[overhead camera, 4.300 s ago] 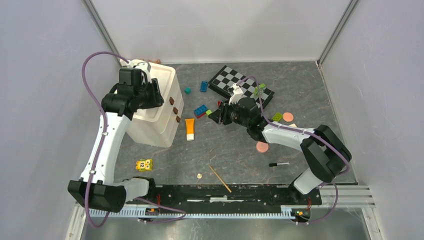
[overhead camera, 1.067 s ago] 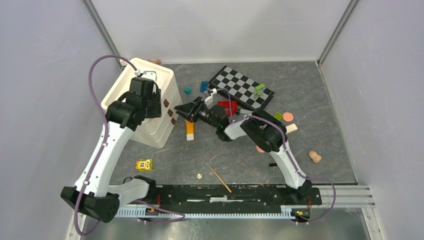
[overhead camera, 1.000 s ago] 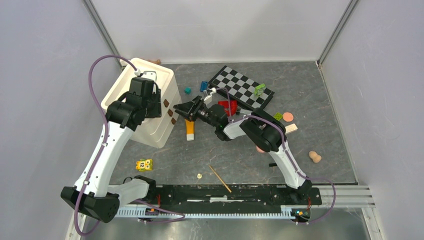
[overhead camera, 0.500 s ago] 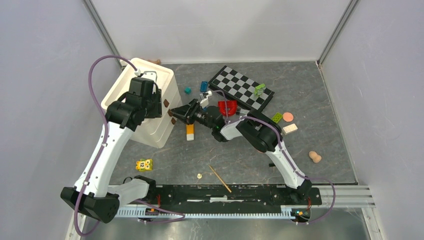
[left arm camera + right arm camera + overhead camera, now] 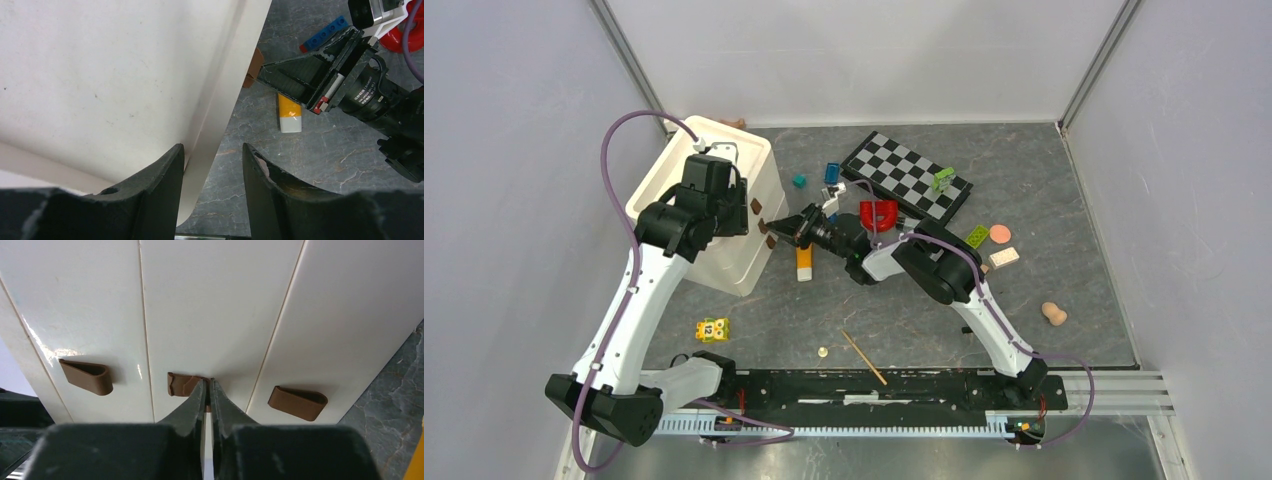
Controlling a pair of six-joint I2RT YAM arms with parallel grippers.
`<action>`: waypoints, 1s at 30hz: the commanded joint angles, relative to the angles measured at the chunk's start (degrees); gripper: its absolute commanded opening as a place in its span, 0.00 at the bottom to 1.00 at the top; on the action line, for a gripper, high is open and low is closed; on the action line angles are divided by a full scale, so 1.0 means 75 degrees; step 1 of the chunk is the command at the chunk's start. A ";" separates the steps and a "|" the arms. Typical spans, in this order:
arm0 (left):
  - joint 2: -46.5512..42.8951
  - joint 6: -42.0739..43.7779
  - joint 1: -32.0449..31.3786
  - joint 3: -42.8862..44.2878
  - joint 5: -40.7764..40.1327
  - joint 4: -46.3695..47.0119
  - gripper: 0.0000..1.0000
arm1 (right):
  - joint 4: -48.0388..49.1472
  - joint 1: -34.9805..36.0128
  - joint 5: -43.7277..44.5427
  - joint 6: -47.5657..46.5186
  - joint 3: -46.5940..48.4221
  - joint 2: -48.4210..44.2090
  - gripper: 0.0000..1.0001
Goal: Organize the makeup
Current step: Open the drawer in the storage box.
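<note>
A white drawer box (image 5: 749, 165) stands at the left, with three brown handles on its front. My right gripper (image 5: 774, 228) (image 5: 207, 384) is shut on the middle handle (image 5: 182, 385). My left gripper (image 5: 729, 222) (image 5: 212, 147) is open, straddling the box's upper edge (image 5: 210, 125) without pinching it. Of the makeup, an orange tube with a white cap (image 5: 804, 262) (image 5: 289, 112) lies just below the right gripper. A round pink disc (image 5: 1000, 234) and a pale sachet (image 5: 1004, 258) lie right of the right arm.
A checkerboard (image 5: 909, 180) lies at the back with a green brick (image 5: 942, 179) on it. A red piece (image 5: 879, 213), blue brick (image 5: 832, 172) and teal bit (image 5: 799, 181) sit nearby. A yellow brick (image 5: 712, 328), wooden stick (image 5: 864, 357) and tan peg (image 5: 1053, 313) lie nearer.
My right gripper has slid left up to the drawer front and closed on the middle handle. The left arm has stayed over the box, which turned since the earliest frame.
</note>
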 commanded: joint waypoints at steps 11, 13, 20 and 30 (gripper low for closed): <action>0.0171 -0.0105 0.0037 -0.0188 -0.0517 -0.0305 0.57 | 0.0870 -0.0375 0.0182 -0.1295 -0.2360 -0.1997 0.00; 0.0217 -0.0193 0.0039 -0.0179 -0.0675 -0.0346 0.58 | 0.0845 -0.0508 0.0215 -0.1514 -0.2852 -0.2354 0.00; 0.0328 -0.0409 0.0050 -0.0133 -0.1289 -0.0480 0.61 | 0.0576 -0.0777 0.0193 -0.2226 -0.4055 -0.3268 0.00; 0.0410 -0.0632 0.0170 -0.0076 -0.1852 -0.0589 0.66 | -0.1700 -0.0868 0.0942 -0.4194 -0.4497 -0.4645 0.00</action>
